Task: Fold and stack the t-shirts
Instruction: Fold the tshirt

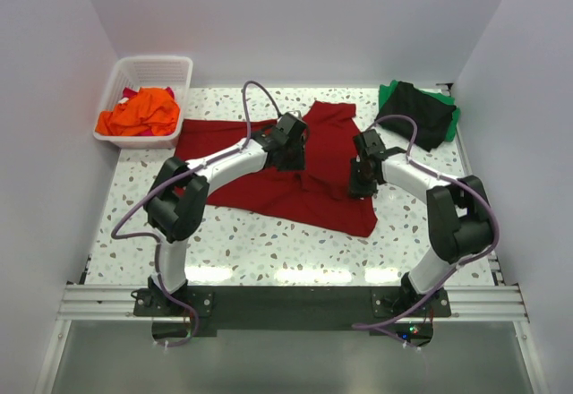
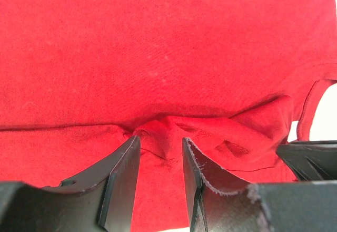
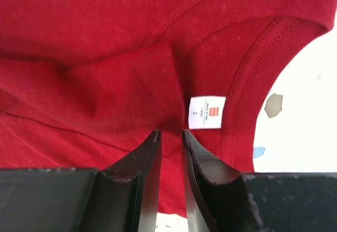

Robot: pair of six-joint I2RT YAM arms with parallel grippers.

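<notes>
The dark red t-shirt [image 1: 269,192] lies spread out, rumpled, in the middle of the speckled table [image 1: 269,251]. My left gripper [image 1: 294,150] is just above its upper middle. In the left wrist view the left gripper [image 2: 160,139] is open, with a small ridge of the red cloth [image 2: 158,42] bunched at its tips. My right gripper [image 1: 361,179] is down on the shirt's right side. In the right wrist view the right gripper [image 3: 171,133] stands narrowly open against the cloth [image 3: 105,42] beside the white neck label [image 3: 207,112] and collar [image 3: 253,74]; no cloth shows pinched.
A white slatted basket [image 1: 152,58] at the back left holds orange t-shirts [image 1: 143,112]. A black t-shirt [image 1: 416,112] lies on a green one [image 1: 454,118] at the back right. White walls close in the table on three sides.
</notes>
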